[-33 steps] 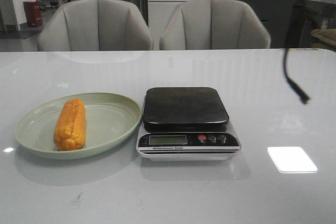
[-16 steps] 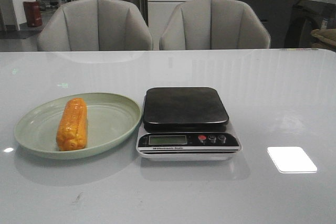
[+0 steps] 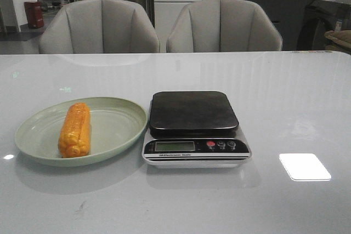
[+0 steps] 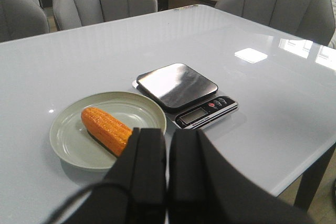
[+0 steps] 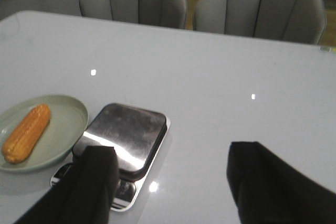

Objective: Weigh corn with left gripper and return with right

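The orange-yellow corn [image 3: 74,129] lies lengthwise on a pale green plate [image 3: 118,124] at the table's left. It also shows in the left wrist view [image 4: 105,128] and the right wrist view [image 5: 26,132]. A scale with a bare black platform [image 3: 193,110] stands right of the plate. My left gripper [image 4: 168,145] is shut and empty, held high above the table's near side, apart from the corn. My right gripper [image 5: 168,171] is open wide and empty, high above the table to the right of the scale [image 5: 123,135]. Neither gripper shows in the front view.
Two grey chairs [image 3: 98,26] stand behind the table's far edge. The table's corner and a leg [image 4: 310,182] show in the left wrist view. A bright light patch [image 3: 304,166] lies on the table right of the scale.
A black cable that hung at the upper right one second ago has left the front view. The corn, plate and scale have not moved.
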Controlling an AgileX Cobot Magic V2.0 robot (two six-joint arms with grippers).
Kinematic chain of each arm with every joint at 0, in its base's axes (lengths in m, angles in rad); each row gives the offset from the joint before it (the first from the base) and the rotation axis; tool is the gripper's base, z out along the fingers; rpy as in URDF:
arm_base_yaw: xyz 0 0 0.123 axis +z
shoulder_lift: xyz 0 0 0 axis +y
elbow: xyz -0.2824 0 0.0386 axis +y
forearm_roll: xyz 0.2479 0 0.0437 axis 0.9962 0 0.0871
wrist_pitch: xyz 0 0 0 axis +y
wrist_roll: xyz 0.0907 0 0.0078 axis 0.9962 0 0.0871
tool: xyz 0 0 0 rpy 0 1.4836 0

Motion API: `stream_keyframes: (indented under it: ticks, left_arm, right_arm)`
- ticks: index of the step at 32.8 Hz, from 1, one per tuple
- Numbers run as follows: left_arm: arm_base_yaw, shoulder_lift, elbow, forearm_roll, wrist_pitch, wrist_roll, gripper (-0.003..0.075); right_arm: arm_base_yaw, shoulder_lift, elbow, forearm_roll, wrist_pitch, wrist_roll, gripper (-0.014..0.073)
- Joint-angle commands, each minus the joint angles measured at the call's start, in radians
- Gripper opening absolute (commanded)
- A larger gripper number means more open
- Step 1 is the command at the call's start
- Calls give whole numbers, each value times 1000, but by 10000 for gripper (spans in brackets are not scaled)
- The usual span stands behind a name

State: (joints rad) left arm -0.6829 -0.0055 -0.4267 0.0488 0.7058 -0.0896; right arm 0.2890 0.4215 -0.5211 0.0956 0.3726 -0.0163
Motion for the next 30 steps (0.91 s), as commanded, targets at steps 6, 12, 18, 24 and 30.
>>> stream_keyframes:
  ticks: [6,12,18,24,30]
  left_arm:
    - [-4,-22,-23,0,-79,0,114]
    - [-4,-22,-23,0,-79,0,114]
    - [-4,-22,-23,0,-79,0,114]
    - [-4,-22,-23,0,-79,0,114]
    - [-4,-22,-23,0,-79,0,114]
  right_arm:
    - [0,-274,245,1,-387,-13,542]
    - [0,-314,324,1,-441,-13,540]
    - [0,-313,324,1,-364,-13,190]
    - [8,-313,324,1,-306,-12,187]
    - [8,-313,324,1,-306,-12,187]
